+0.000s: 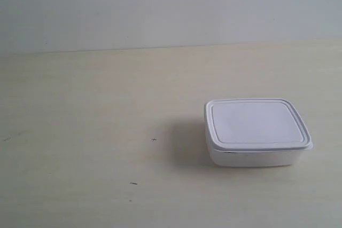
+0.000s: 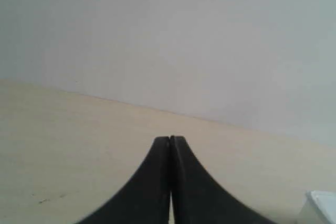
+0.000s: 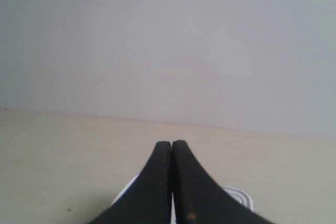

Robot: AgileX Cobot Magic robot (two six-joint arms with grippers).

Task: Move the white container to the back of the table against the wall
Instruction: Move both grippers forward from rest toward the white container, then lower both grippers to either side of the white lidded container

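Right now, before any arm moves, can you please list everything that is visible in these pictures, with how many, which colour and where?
container: one, white, on the table toward the exterior view's right, apart from the wall
lid: one, white, closed on the container
specks: a few, dark, scattered on the table beside the container
table: one, pale cream, under everything
wall: one, pale grey-white, along the table's back edge
left claw: one, black, shut and holding nothing, above the table, container corner at the edge of its view
right claw: one, black, shut and holding nothing, container partly hidden behind it
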